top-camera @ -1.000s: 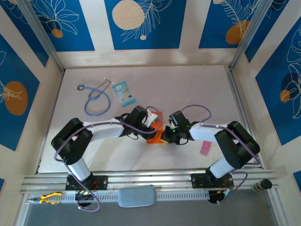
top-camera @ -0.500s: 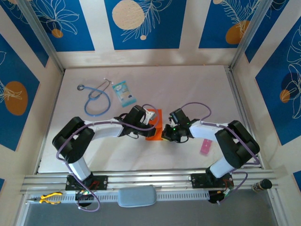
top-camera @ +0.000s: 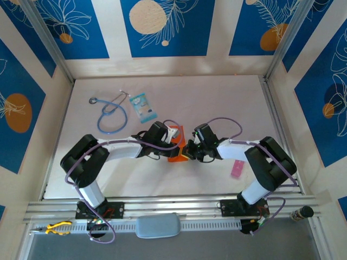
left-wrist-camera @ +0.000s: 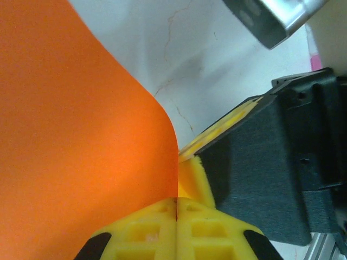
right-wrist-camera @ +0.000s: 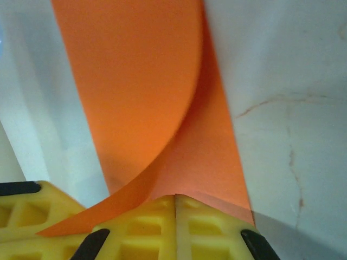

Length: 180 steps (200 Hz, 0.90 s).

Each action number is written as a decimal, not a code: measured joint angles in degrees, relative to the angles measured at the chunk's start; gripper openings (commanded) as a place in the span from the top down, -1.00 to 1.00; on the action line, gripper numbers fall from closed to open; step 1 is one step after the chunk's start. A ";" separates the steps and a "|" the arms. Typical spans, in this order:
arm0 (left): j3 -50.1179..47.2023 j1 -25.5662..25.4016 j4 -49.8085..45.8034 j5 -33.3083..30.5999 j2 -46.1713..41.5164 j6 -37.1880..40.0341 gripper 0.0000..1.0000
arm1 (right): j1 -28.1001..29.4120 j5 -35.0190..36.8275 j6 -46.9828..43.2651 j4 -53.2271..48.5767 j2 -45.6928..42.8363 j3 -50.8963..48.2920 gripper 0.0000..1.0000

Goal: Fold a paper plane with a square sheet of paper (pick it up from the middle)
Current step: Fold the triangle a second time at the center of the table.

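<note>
The square sheet of paper (top-camera: pixel 174 157), bright orange, is held just above the table's middle between both grippers, bent into a curve. In the left wrist view the sheet (left-wrist-camera: pixel 81 124) fills the left side, and its edge runs down into the seam of my left gripper (left-wrist-camera: pixel 177 203), which is shut on it. My right gripper (right-wrist-camera: pixel 174 197) is shut on the sheet (right-wrist-camera: pixel 135 81) too, and one layer curls up over another. From above, the left gripper (top-camera: pixel 179 144) and right gripper (top-camera: pixel 187 151) almost touch. The right gripper's black housing (left-wrist-camera: pixel 271 173) sits close beside the left fingers.
A blue stethoscope (top-camera: pixel 111 115) and a light-blue patterned packet (top-camera: pixel 143 106) lie at the back left. A small pink strip (top-camera: pixel 237 170) lies near the right arm. Walls close the white table (top-camera: pixel 217 103) on three sides.
The right gripper has moved left and slightly away from the bases, closing in on the left gripper. The orange sheet is more bent and more covered. The left arm has barely moved.
</note>
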 measured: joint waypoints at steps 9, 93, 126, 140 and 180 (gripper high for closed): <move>-0.04 0.00 -0.02 0.00 0.00 0.00 1.00 | 0.02 0.00 0.48 0.55 0.39 -0.37 0.95; -0.17 0.00 0.04 0.00 0.00 -0.31 1.00 | 0.17 -0.04 1.27 2.58 1.03 -0.98 0.93; -0.15 0.00 0.04 0.00 0.00 -0.39 1.00 | 0.17 -0.07 1.29 2.95 1.36 -0.98 0.95; -0.17 0.00 0.04 0.00 0.00 -0.39 1.00 | 0.17 -0.07 1.29 2.89 2.23 -0.98 0.96; -0.17 0.07 -0.22 -0.07 0.00 -0.17 1.00 | 0.11 -0.24 -0.07 2.62 2.47 -0.83 0.98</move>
